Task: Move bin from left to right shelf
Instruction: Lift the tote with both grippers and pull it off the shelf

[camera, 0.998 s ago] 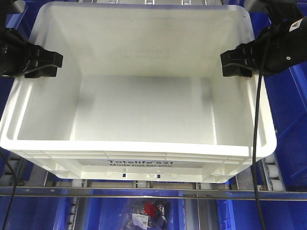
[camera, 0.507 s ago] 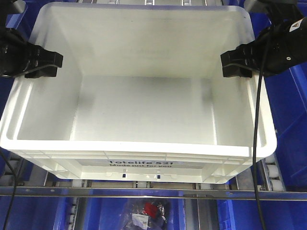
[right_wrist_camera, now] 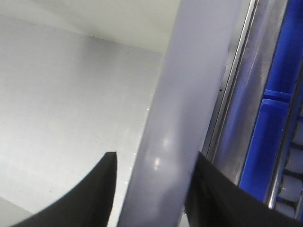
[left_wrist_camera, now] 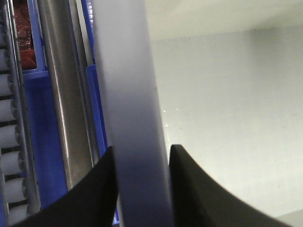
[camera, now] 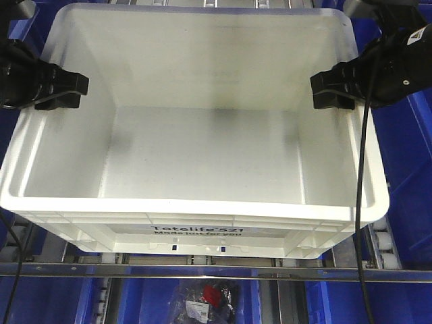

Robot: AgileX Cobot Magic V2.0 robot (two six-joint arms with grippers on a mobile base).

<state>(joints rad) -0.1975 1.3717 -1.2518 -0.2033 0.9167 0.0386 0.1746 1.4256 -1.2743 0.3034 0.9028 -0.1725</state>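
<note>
Compared with the two earlier front views, you see one slight change: a faint grey smudge [camera: 221, 116] now darkens the floor of the bin [camera: 202, 61] where it meets the far wall, near the middle. A second ago and half a second ago, that strip of floor reads evenly pale

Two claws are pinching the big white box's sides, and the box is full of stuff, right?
No, the bin is empty; the front-facing view shows its bare floor. The left claw and right claw are indeed pinching its sides.
</note>
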